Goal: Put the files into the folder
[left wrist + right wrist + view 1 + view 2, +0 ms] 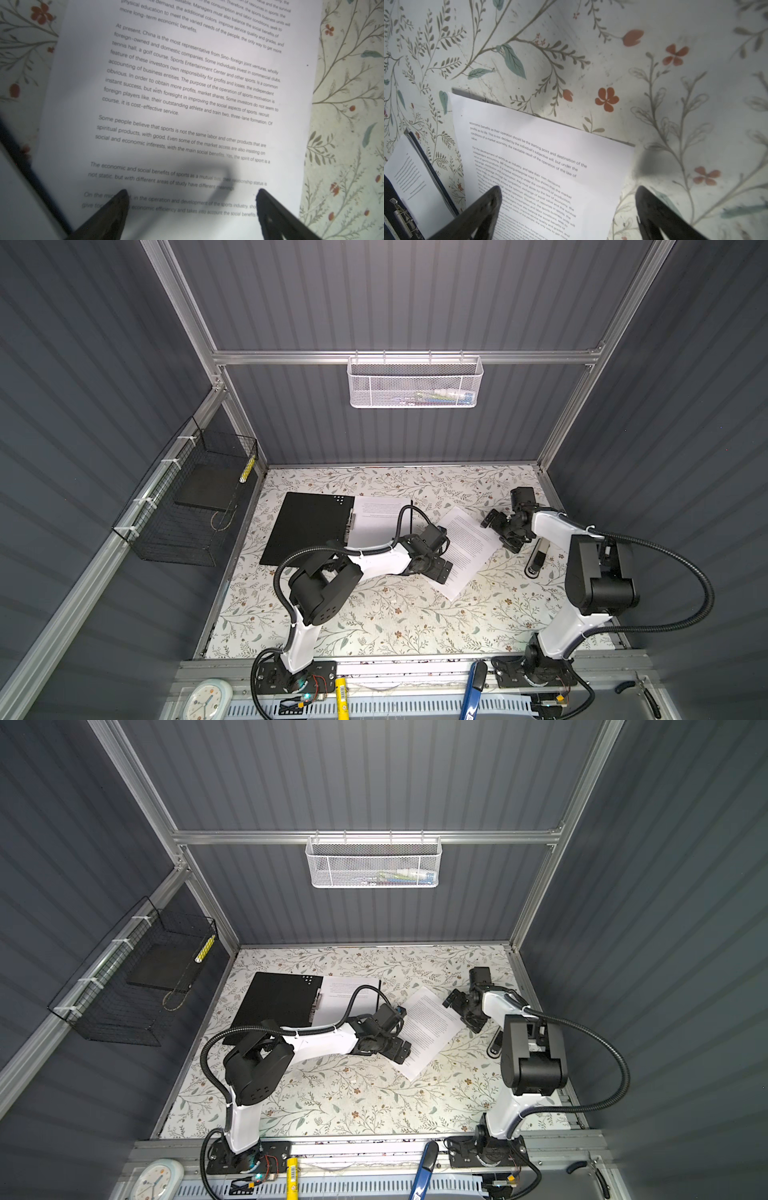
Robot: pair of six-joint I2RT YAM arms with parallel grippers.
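**Partly done: one sheet is in the open folder, and another lies outside it on the table.**

The folder (307, 526) lies open at the back left of the table (374, 614), with its black inside facing up. A filed sheet (376, 518) rests on its right half, beside the clip. A loose sheet (469, 547) lies flat and askew on the table just beside the folder; it cannot be told whether the two touch, or whether this is one page or several. The left gripper (440, 570) hangs low over the near end of this sheet, its jaws spread with nothing between them. The right gripper (500, 533) is at the sheet's far right corner, also spread and empty. It seems that what is left is to lift the loose sheet and bring it onto the filed one.
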